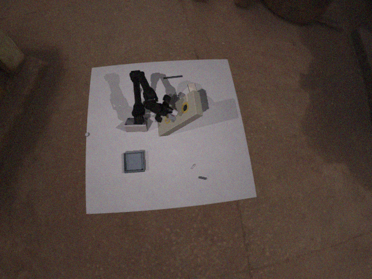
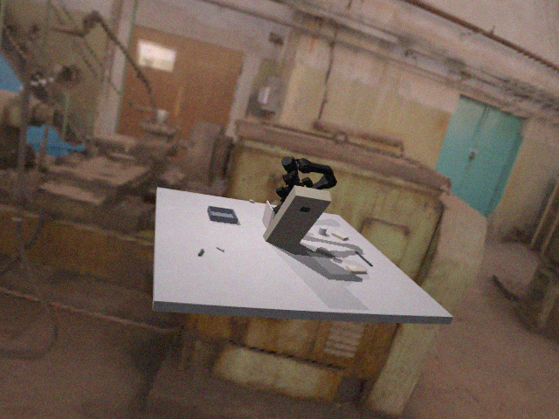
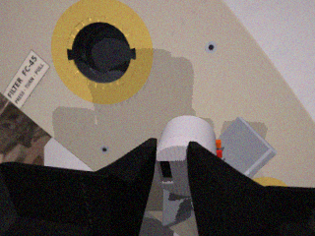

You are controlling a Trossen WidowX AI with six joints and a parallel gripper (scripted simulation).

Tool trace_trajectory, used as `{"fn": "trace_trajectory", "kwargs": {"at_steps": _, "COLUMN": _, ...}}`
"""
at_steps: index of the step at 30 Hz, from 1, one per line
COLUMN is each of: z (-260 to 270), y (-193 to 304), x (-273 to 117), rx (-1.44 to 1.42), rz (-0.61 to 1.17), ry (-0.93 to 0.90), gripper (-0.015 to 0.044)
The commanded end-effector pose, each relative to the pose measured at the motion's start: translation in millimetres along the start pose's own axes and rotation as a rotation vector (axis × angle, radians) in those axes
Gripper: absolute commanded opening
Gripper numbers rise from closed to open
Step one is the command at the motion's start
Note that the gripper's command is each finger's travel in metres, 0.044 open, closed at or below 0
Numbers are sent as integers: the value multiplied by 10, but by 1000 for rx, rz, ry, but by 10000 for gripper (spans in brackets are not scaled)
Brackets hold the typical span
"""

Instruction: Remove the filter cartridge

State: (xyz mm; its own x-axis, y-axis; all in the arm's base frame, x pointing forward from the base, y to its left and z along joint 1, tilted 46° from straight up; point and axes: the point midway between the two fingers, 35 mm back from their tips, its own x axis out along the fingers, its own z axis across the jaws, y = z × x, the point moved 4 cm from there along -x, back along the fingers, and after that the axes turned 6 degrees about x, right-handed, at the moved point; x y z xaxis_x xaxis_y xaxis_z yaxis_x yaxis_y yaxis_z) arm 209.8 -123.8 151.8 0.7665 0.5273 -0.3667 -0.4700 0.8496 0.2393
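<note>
The filter cartridge (image 3: 189, 129) (image 1: 175, 113), white with a dark slot and orange-red marks on its side, is out of its hole and tilted just beyond my fingertips in the wrist view, in front of the panel. My gripper (image 3: 171, 147) (image 1: 172, 110) stands slightly open; its fingers overlap the cartridge in view, but no firm grip shows. Contact with the panel is hard to tell. The beige service panel (image 1: 183, 117) (image 2: 293, 221) leans on the table, its yellow-ringed hole (image 3: 105, 54) dark and empty. The blue-grey tray (image 1: 125, 163) (image 2: 223, 220) stands apart from the panel.
A grey square part (image 3: 246, 147) sits on the panel face beside the cartridge, near a second yellow ring (image 3: 272, 182). A pale open box (image 1: 136, 128) stands by the arm. A dark rod (image 1: 172, 77) and a small dark piece (image 1: 202, 177) lie on the table.
</note>
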Motion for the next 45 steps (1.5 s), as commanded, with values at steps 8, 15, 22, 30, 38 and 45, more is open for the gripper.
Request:
{"fn": "trace_trajectory", "kwargs": {"at_steps": 8, "z": 286, "y": -196, "x": -56, "rx": -15, "rz": -5, "ry": -13, "gripper": 92}}
{"fn": "trace_trajectory", "kwargs": {"at_steps": 15, "z": 599, "y": -407, "x": -99, "rx": -15, "rz": -5, "ry": -13, "gripper": 92}}
{"fn": "trace_trajectory", "kwargs": {"at_steps": 22, "z": 906, "y": -634, "x": -376, "rx": -25, "rz": -9, "ry": -9, "gripper": 276}}
{"fn": "trace_trajectory", "kwargs": {"at_steps": 30, "z": 972, "y": -676, "x": -489, "rx": -136, "rz": 18, "ry": 35, "gripper": 328}}
{"fn": "trace_trajectory", "kwargs": {"at_steps": 38, "z": 360, "y": -180, "x": -180, "rx": -733, "rz": 306, "ry": 208, "gripper": 305}}
{"fn": "trace_trajectory", "kwargs": {"at_steps": 45, "z": 253, "y": -76, "x": -145, "rx": -840, "rz": 377, "ry": 217, "gripper": 305}}
